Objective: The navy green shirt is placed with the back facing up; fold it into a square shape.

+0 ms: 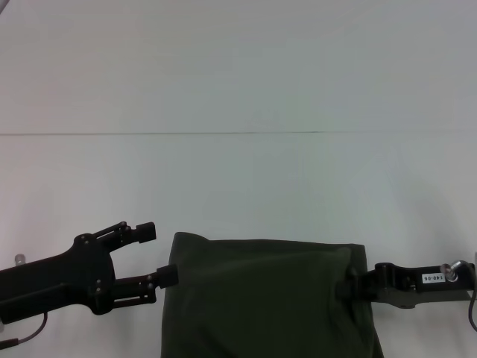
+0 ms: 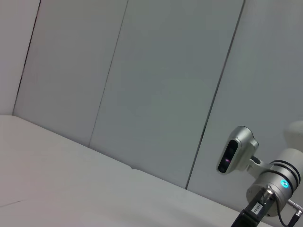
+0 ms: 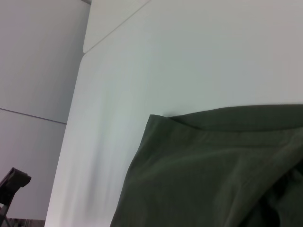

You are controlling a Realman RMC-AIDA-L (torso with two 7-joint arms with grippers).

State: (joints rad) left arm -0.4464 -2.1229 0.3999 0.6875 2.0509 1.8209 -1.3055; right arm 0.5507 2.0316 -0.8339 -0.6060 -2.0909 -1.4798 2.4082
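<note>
The navy green shirt (image 1: 268, 298), folded, lies at the table's (image 1: 238, 186) 6 o'clock edge. Left gripper (image 1: 160, 257), at the shirt's 9 o'clock, jaws released, lower finger well above its edge. Right gripper (image 1: 350, 286), at 3 o'clock, against the fabric; jaws nearly shut.

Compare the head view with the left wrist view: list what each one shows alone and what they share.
Only the head view shows the green shirt lying on the white table, the left gripper open at the shirt's left edge, and the right gripper at its right edge.

Only the left wrist view shows the pale wall panels behind the table.

Both show the table top and the right arm, seen from opposite ends.
</note>
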